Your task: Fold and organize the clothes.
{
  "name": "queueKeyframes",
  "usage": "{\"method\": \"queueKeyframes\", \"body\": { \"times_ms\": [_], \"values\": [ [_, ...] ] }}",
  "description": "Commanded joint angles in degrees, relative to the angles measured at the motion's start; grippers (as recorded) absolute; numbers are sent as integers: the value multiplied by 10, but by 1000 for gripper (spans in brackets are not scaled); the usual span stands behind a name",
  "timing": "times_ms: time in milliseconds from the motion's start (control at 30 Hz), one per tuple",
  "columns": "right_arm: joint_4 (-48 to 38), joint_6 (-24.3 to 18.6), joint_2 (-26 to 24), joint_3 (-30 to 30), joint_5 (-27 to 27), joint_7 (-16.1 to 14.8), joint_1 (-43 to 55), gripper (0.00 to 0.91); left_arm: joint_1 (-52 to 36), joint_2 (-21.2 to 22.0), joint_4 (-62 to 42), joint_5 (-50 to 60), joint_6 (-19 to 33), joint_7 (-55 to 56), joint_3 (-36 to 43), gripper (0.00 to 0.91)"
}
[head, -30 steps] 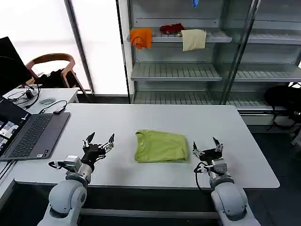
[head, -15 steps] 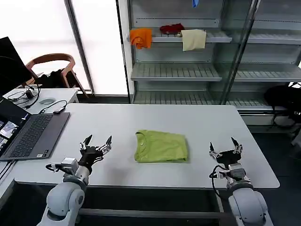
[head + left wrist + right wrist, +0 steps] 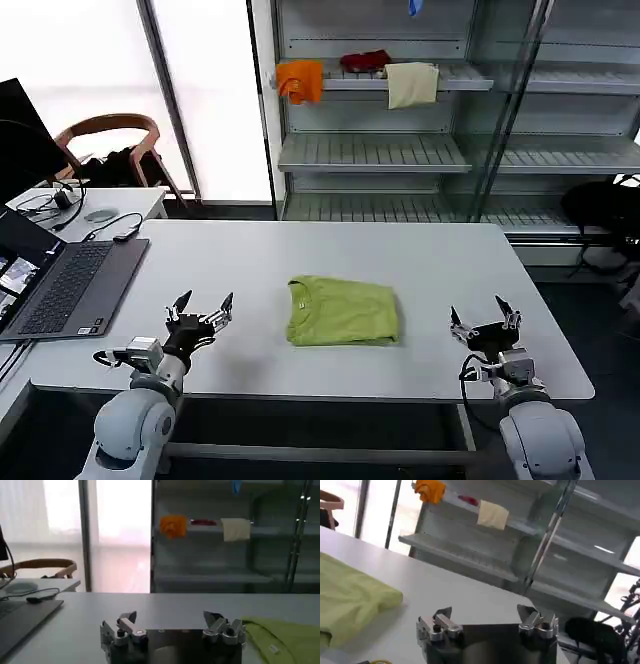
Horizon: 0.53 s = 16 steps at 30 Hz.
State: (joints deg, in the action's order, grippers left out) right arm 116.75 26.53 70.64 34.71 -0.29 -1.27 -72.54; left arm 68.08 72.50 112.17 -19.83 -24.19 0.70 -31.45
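White tabletop [image 3: 300, 250] is filling the middle of the head view, with grey shelving [image 3: 400, 150] standing behind it against bright windows. On an upper shelf an orange cloth [image 3: 300, 80], a red cloth [image 3: 365, 61] and a cream cloth [image 3: 412, 84] are hanging or lying side by side. At the table's left edge an open laptop [image 3: 70, 285] is sitting, with cables trailing to a small side table; a wooden chair [image 3: 110, 150] is standing behind that.

T-shirt [image 3: 343, 311], lime yellow-green, is lying folded into a compact rectangle near the table's centre, collar toward the robot's left, flat on the surface. Nothing is touching it.

Left gripper [image 3: 200, 309] is hovering low over the table near the front edge, to the left of the T-shirt and apart from it. Its fingers are spreading wide, nothing between them. In the left wrist view the left gripper [image 3: 172, 625] is showing both fingertips parted with bare table between, and the T-shirt [image 3: 287, 640] edge is lying off to one side.

Right gripper [image 3: 485, 319] is hovering near the front right part of the table, well apart from the T-shirt on its right side. Its fingers are likewise splayed open and gripping nothing. In the right wrist view the right gripper [image 3: 487, 620] is showing parted tips over bare table, with the folded T-shirt [image 3: 350, 597] lying beyond, and the shelving with the cloths in the background.
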Motion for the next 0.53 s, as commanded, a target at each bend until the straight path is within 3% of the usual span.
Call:
{"method": "queueKeyframes", "body": {
  "times_ms": [33, 333, 533],
  "values": [
    [-1, 4, -1, 9, 28, -13, -2, 907, -2, 0, -6, -3, 1, 6, 0, 907],
    [8, 1, -1, 8, 39, -18, -2, 907, -4, -2, -11, -3, 2, 7, 1, 907],
    [15, 17, 6, 1, 70, 10, 0, 907, -5, -6, -13, -8, 5, 12, 2, 907]
  ]
}}
